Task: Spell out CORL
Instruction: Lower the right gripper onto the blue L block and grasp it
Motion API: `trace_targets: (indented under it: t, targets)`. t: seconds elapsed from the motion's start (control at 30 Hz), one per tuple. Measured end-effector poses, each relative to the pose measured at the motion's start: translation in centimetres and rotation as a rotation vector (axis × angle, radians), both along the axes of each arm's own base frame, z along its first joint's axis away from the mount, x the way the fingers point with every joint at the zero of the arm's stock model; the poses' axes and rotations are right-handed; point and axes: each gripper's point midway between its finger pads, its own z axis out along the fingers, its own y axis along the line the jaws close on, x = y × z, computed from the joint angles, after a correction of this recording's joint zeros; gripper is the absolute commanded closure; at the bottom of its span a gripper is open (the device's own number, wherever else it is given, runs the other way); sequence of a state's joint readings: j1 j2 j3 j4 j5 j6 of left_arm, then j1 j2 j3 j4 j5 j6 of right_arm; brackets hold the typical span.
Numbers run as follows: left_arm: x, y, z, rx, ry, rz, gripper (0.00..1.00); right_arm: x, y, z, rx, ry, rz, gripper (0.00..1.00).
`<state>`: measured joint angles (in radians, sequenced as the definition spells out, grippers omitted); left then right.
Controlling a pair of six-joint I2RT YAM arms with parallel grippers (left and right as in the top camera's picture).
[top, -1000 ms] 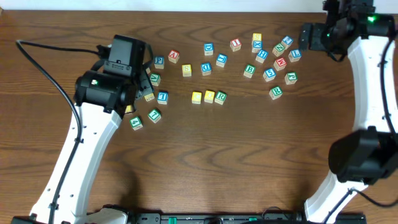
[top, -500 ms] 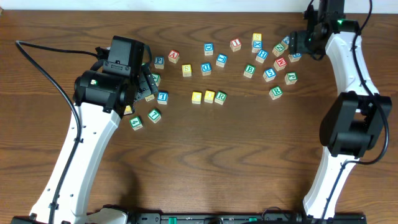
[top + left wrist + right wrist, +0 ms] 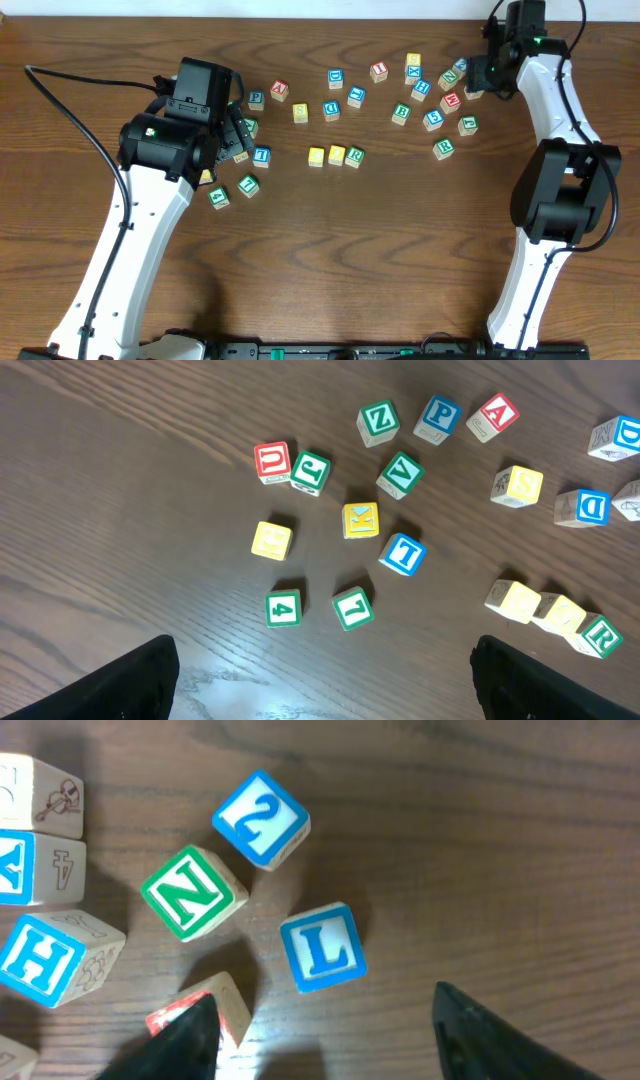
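Left of the overhead frame: left end effector [image 3: 325, 655] spread open, empty, above scattered cubes. Centre of table [image 3: 400, 250]: yellow cube [image 3: 316, 156], second yellow cube [image 3: 336, 155], green R cube [image 3: 354, 157] in a row. Upper right: blue L cube [image 3: 322, 948] just ahead of right end effector [image 3: 325, 1002], open, gripping nothing.

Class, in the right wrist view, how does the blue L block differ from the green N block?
The L block is printed blue, the N block green. The L block stands alone; the N block sits close to the 2 block. The N block is turned further askew than the L block. Both are white-faced cubes lying letter-up.
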<state>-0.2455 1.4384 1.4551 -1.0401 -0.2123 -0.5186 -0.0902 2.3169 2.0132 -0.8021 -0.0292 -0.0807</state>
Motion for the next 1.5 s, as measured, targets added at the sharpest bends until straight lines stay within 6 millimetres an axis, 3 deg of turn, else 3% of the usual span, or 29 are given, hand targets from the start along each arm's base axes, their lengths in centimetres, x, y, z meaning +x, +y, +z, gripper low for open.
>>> trace_targets:
  t: [0.47,0.7,0.93,1.5]
  targets:
    - [0.0,0.0,0.0,0.000,0.000,0.000,0.07,0.9,-0.5,-3.8,-0.007,0.017,0.010,0.49]
    - [0.0,0.0,0.0,0.000,0.000,0.000,0.07,0.9,-0.5,-5.4,-0.008,0.037,0.017,0.69]
    - [0.0,0.0,0.0,0.000,0.000,0.000,0.07,0.9,-0.5,-5.6,-0.010,0.040,0.021,0.82]
    - [0.0,0.0,0.0,0.000,0.000,0.000,0.07,-0.5,-0.2,-5.0,0.014,0.087,0.019,0.80]
